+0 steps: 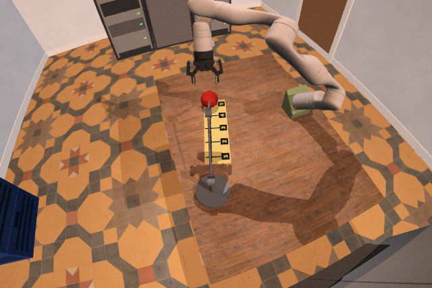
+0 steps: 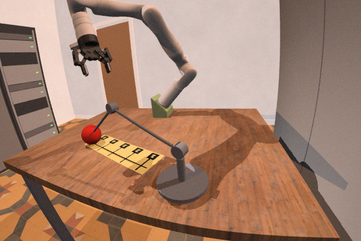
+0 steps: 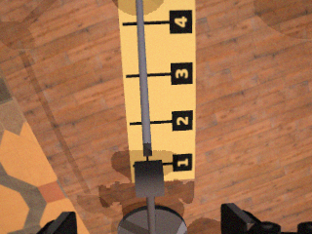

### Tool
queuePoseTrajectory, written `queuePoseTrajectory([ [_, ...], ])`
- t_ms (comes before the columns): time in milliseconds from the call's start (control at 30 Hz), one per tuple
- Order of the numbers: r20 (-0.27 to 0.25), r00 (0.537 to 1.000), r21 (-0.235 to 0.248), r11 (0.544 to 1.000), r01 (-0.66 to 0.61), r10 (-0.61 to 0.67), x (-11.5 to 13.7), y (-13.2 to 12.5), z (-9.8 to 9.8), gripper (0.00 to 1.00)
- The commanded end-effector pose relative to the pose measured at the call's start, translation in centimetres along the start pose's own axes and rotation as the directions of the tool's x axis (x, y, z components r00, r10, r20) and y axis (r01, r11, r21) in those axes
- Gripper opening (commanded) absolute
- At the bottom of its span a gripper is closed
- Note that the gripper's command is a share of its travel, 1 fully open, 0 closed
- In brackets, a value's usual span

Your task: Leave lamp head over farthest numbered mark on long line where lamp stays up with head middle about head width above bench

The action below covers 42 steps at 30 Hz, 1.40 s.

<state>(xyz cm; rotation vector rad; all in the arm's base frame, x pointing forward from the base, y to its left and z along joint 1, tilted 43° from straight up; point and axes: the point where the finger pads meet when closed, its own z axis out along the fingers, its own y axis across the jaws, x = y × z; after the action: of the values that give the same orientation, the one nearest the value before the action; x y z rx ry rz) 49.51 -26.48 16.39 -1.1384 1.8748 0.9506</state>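
Note:
The lamp's red ball-shaped head (image 1: 209, 98) (image 2: 91, 134) hangs low at the strip's far end, near mark 5 (image 1: 221, 104); its exact gap above the bench is unclear. The elbow joint (image 1: 208, 112) (image 2: 111, 107) stands higher than the head, and the long arm (image 1: 209, 144) (image 2: 143, 128) slopes down to the post joint (image 1: 210, 180) (image 2: 179, 150) over the round grey base (image 1: 204, 195) (image 2: 172, 190). The yellow strip (image 1: 218, 149) (image 2: 122, 153) (image 3: 163, 99) lies beneath. My gripper (image 1: 206, 82) (image 2: 97, 73) (image 3: 148, 219) is open and empty, well above and apart from the lamp. The head is outside the wrist view.
The wooden bench (image 1: 264, 145) (image 2: 238, 156) (image 3: 249, 117) carries the green arm mount (image 1: 290, 105) (image 2: 160, 111) to the right of the strip in the top view. Server racks (image 1: 121, 6) (image 2: 24, 86) stand on the floor behind. Arm shadows cross the bench.

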Motion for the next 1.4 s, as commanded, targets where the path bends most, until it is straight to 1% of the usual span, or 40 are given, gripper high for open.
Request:
queuePoseTrajectory([
  [0,-0.006,1.000,0.000,1.000,0.010,-0.010,-1.6,0.1,0.2,1.00],
  [167,-0.004,1.000,0.001,1.000,0.008,-0.008,-3.4,0.1,0.9,1.00],
  [233,-0.004,1.000,0.001,1.000,0.008,-0.008,-3.4,0.1,0.9,1.00],
  [733,0.001,1.000,0.001,1.000,0.001,-0.001,-8.8,0.0,2.8,1.00],
  [800,0.001,1.000,0.001,1.000,0.001,-0.001,-8.8,0.0,2.8,1.00],
  [1300,0.005,1.000,0.002,1.000,-0.007,0.007,-11.5,0.4,2.8,1.00],
  [1367,0.005,1.000,0.002,1.000,-0.007,0.007,-11.5,0.4,2.8,1.00],
])
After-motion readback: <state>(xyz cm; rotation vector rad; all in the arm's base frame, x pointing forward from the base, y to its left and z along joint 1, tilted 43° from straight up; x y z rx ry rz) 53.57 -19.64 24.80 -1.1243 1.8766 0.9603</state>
